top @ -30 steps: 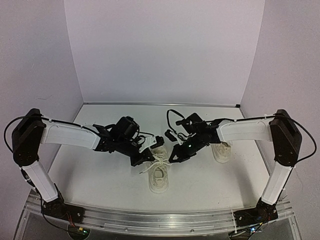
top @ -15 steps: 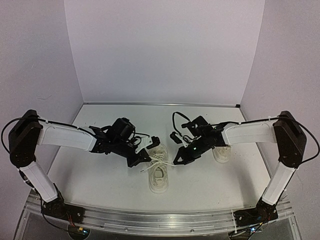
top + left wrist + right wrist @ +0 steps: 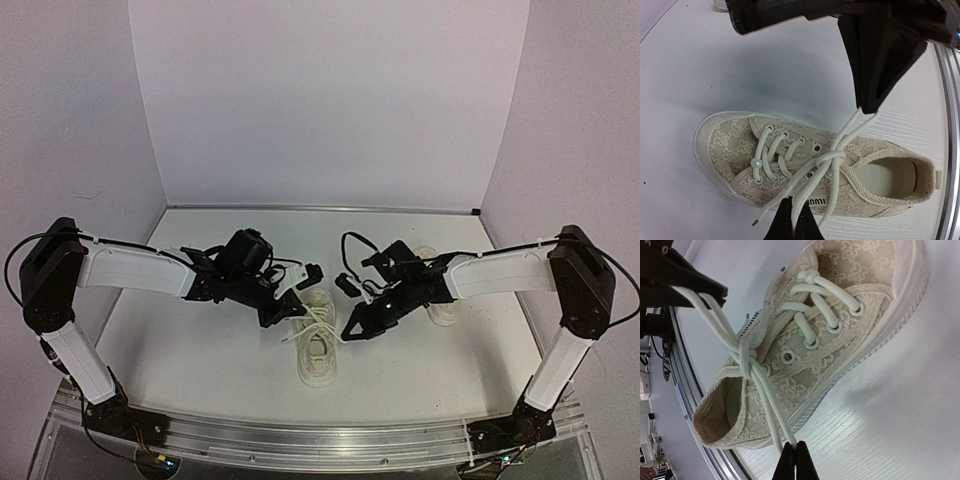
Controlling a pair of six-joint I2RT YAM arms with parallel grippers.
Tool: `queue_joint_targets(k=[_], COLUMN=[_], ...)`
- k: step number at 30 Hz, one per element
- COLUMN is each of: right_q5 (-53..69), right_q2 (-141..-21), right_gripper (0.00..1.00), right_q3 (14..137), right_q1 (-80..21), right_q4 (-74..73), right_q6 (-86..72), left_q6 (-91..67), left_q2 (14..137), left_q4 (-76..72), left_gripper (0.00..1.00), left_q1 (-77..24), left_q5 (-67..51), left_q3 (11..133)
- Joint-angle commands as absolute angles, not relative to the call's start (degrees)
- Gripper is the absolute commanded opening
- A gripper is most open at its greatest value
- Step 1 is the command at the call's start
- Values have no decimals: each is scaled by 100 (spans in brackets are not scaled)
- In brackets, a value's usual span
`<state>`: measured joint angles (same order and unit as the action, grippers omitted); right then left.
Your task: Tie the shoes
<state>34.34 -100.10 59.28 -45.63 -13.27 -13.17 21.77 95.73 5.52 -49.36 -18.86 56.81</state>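
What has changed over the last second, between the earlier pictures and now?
The right gripper moved slightly toward the near edge of the table, drawing the laces with it. The left gripper hardly moved. Both remain shut on the laces, and the shoe lies where it was.

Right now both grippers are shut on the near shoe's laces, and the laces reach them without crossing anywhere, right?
Not quite: the laces do cross, wound into a knot over the near shoe, as the left wrist view shows. The left gripper and right gripper are both shut on them.
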Motion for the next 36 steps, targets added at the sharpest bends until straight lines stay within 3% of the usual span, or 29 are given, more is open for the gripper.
queue_joint_targets(k=[1,9,16,25,36], right_q5=[3554,3249,2873,3639,4077], right_q2=[-9782,-9757,-10142,-11256,-11721], right_gripper=[0,0,0,0,0], right_q3=[6171,6422,7116,8297,8749], right_q1=[-4709,-4791,-4247,-4329,-4618], right_q4=[-1336,-1357,-1397,-1406,-1411], right_q6=[-1452,-1516,-1690,-1750,-1723], left_q6=[2004,1988,2124,2428,2613], left_q2=[9589,9544,9045,9135,9885], left_q4=[283,340,416,495,597], left_gripper=[0,0,0,0,1], left_q1=[-4860,-4876,-4997,-5453,-5929], left_q5=[-1754,-1905,-2175,-1984,-1527], left_q3=[6033,6016,5585,5613,6404])
